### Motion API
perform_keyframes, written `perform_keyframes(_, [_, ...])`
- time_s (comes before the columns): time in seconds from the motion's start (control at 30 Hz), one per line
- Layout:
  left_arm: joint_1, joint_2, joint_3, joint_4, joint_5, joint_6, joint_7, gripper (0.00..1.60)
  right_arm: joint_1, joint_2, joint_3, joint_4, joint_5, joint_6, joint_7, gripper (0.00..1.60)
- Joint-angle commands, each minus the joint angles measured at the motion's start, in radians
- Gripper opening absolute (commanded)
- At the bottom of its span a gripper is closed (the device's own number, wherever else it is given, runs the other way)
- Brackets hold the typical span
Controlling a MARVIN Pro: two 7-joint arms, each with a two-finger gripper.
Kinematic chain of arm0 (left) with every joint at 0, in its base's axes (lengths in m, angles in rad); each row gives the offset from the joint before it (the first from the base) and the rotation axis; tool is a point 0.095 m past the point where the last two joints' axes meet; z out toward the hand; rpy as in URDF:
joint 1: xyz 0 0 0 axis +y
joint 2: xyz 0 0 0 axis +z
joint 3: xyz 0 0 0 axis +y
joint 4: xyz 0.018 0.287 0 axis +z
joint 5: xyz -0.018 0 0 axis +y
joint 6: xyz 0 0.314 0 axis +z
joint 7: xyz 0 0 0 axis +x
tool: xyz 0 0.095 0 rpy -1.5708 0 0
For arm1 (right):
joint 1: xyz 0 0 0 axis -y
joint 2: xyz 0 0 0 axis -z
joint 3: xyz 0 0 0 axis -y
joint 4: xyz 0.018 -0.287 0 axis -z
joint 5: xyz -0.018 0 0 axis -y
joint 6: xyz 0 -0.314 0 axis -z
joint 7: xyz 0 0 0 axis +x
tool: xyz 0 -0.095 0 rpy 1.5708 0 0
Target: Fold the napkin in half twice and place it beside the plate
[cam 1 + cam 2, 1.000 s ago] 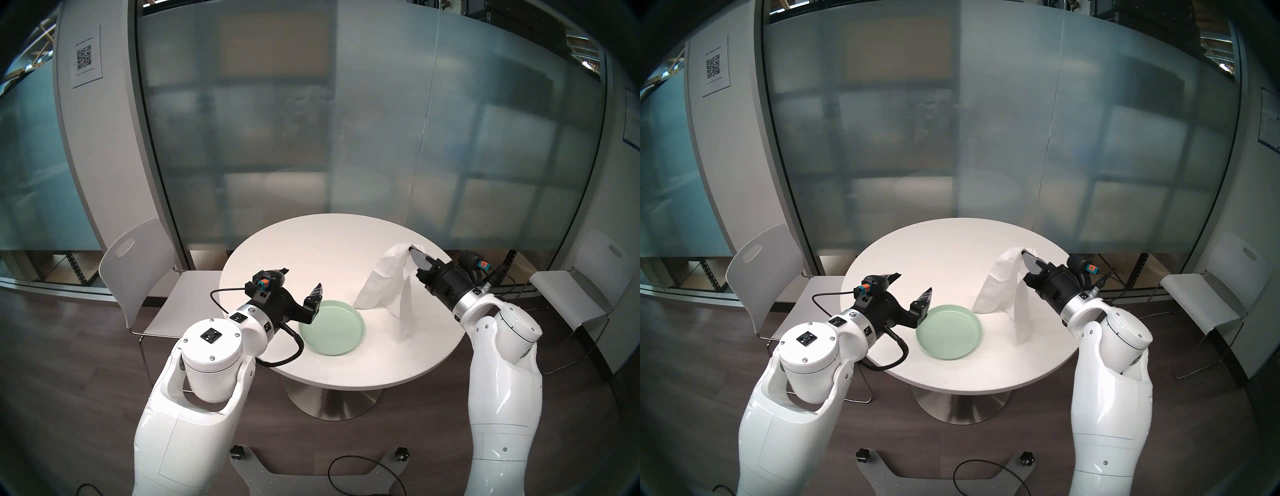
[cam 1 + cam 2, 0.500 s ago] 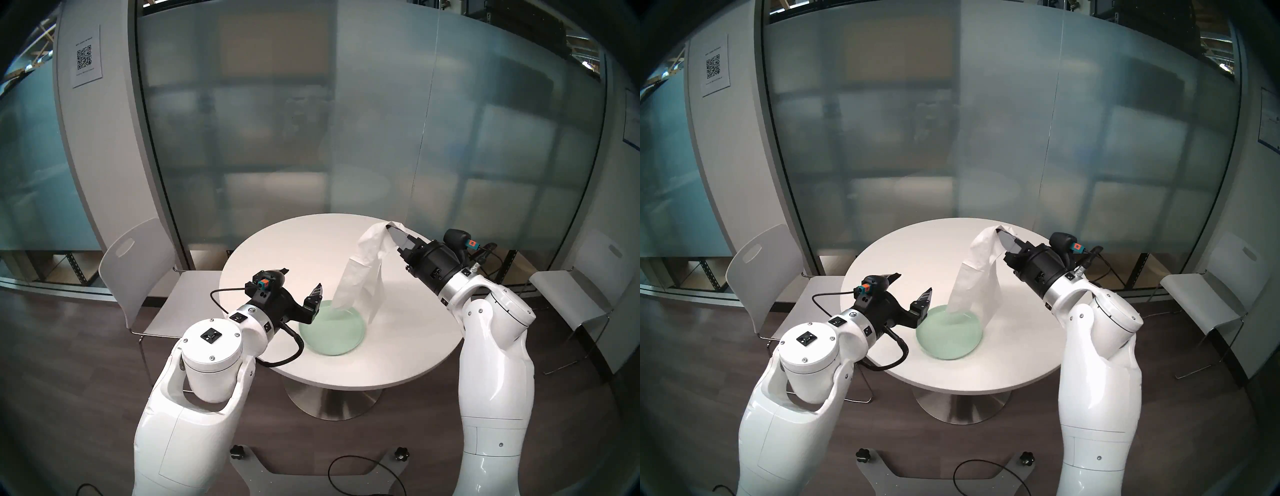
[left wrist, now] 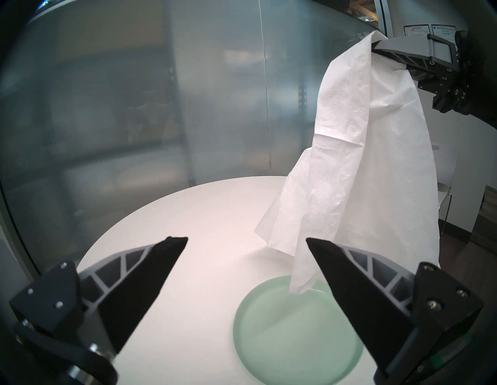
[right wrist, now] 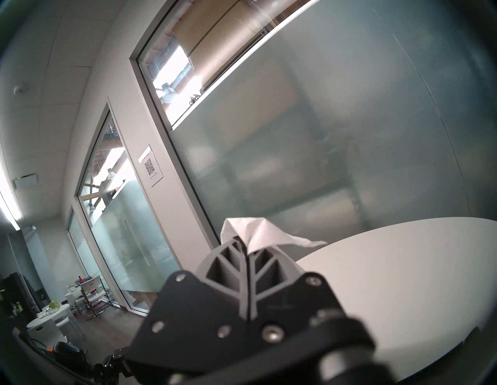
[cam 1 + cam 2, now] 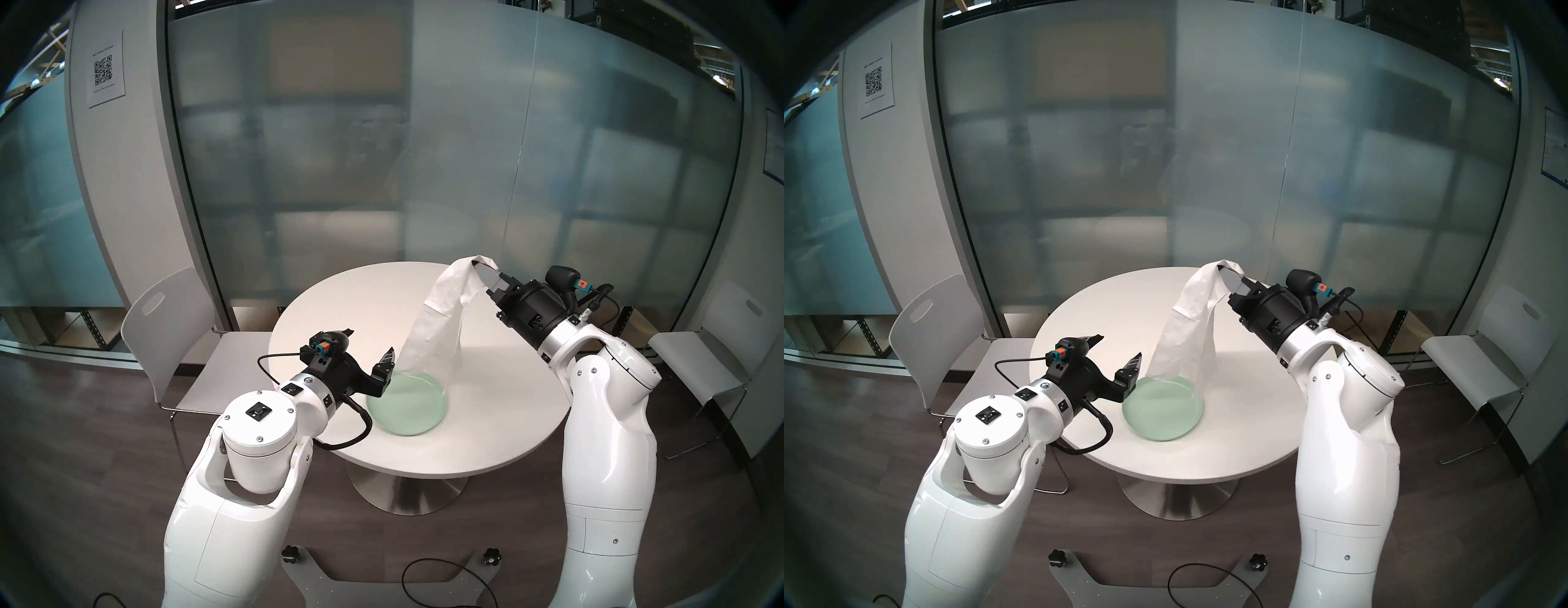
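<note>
Head stereo left shows the right gripper [image 5: 483, 271] clamped on one end of the napkin [image 5: 437, 322], high over the far right of the table [image 5: 488, 424]; the sheet hangs loose and crumpled, its lower end dangling over the far side of the plate [image 5: 405, 407]. The left gripper [image 5: 387, 367] waits at the plate's left rim, fingers apart and holding nothing. Head stereo right gives nearly the same picture: the napkin [image 5: 1185, 335] drapes from the right gripper [image 5: 1229, 282] down toward the plate [image 5: 1161, 414], while the left gripper [image 5: 1131, 375] stands spread beside it. Left wrist looks out between its own parted fingers [image 3: 158, 268]: the napkin [image 3: 357, 166] hangs ahead and to the right, embossed and creased, its lowest corner in front of the plate's [image 3: 285, 349] far rim; whether it touches the plate I cannot tell. Right wrist shows that gripper's [image 4: 246, 242] fingers pressed together on a pinched bunch of napkin [image 4: 255, 231], with bare table [image 4: 390, 295] beyond. Judging from all this, the task is at an early stage: no clean fold is visible, the sheet is in the air and not laid flat, and both folds and the placing beside the plate remain to be done.
</note>
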Motion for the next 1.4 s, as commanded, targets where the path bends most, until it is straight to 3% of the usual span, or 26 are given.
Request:
perform_keyframes(0.0, [-0.004, 0.003, 0.002, -0.021, 0.002, -0.001, -0.001, 1.60, 0.004, -0.001, -0.005, -0.029, 0.016, -0.010, 0.016, 0.00])
perform_keyframes(0.23, [-0.044, 0.008, 0.020, 0.005, 0.031, -0.005, 0.011, 1.60, -0.006, 0.000, 0.001, -0.043, 0.028, -0.017, 0.020, 0.00])
perform_keyframes(0.7, [-0.208, 0.034, -0.003, 0.119, -0.023, 0.050, -0.159, 1.60, -0.004, 0.008, 0.022, -0.040, 0.028, -0.008, 0.049, 0.00])
perform_keyframes(1.2, [-0.276, 0.030, -0.065, 0.200, -0.251, 0.214, -0.409, 1.60, 0.007, 0.017, 0.028, -0.026, 0.031, -0.002, 0.068, 0.00])
perform_keyframes(1.37, [-0.285, 0.049, -0.056, 0.215, -0.268, 0.231, -0.460, 1.60, 0.008, 0.018, 0.028, -0.024, 0.032, -0.003, 0.070, 0.00])
